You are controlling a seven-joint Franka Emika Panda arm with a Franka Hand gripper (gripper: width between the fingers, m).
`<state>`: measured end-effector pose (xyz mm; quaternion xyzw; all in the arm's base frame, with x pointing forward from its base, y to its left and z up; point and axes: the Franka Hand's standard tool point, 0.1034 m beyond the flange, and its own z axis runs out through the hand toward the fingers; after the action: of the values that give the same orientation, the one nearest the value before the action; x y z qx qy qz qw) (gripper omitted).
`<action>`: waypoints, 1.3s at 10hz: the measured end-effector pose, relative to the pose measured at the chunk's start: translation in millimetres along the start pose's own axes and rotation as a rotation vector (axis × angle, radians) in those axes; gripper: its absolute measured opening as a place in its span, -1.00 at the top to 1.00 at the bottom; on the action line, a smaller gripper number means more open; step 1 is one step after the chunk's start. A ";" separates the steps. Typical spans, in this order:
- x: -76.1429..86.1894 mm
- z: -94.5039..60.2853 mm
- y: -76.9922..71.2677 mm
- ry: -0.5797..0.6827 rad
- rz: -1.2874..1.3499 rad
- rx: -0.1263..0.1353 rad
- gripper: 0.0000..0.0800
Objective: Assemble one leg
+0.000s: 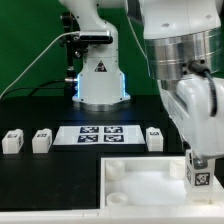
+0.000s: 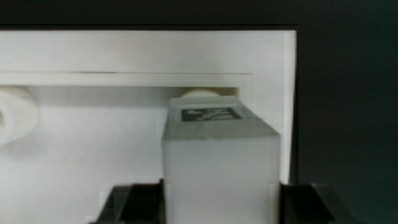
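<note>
Surface: a black table [image 1: 30, 110] under a green backdrop [image 1: 25, 30]. The arm's white base [image 1: 100, 85] stands at the back of the table, with a blue glow at its foot. A thin cable [image 1: 35, 62] runs off toward the exterior view's left.

The marker board [image 1: 97, 134] lies flat at mid-table. Two loose legs [image 1: 12, 140] [image 1: 42, 141] stand in a row on the exterior view's left of it, apart from each other. A third loose leg [image 1: 155, 138] stands just beside its other end.

Holders: a large white board [image 1: 150, 185] lies at the near edge of the table, with a raised rim and round sockets. Three corner sockets show open and unfilled in the exterior view. The wrist view shows one socket [image 2: 11, 115] at the picture's edge.

Task item: the leg [image 1: 199, 180] is held upright in the gripper [image 1: 197, 162], over the board's end at the exterior view's right. In the wrist view the leg [image 2: 222, 160] runs out between the two black fingers [image 2: 135, 205], which pinch it on both sides. Its far end meets a round socket [image 2: 203, 97] near the board's corner. Whether it is seated there or only above it cannot be told.

Markings: a triangular warning sign [image 1: 100, 68] on the base. Black-and-white square tags are on the marker board, the loose legs and the held leg [image 2: 210, 113]. The patterns are too small to read.
</note>
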<state>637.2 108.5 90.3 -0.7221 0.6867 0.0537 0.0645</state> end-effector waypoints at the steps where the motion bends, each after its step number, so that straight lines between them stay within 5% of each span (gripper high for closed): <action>1: -1.6 0.8 0.4 -0.001 -0.031 -0.001 0.27; 3: -3.1 5.5 -2.4 0.005 -0.349 0.013 -0.53; 7: -12.5 8.0 -2.7 0.007 -0.801 0.011 -0.62; 10: -8.2 4.5 -5.4 0.043 -1.320 -0.023 -0.62; 12: -7.7 4.5 -5.5 0.042 -1.361 -0.022 -0.62; 13: -8.1 4.5 -5.5 0.042 -1.331 -0.021 -0.34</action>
<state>642.3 117.5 87.3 -0.9934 0.0951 -0.0049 0.0637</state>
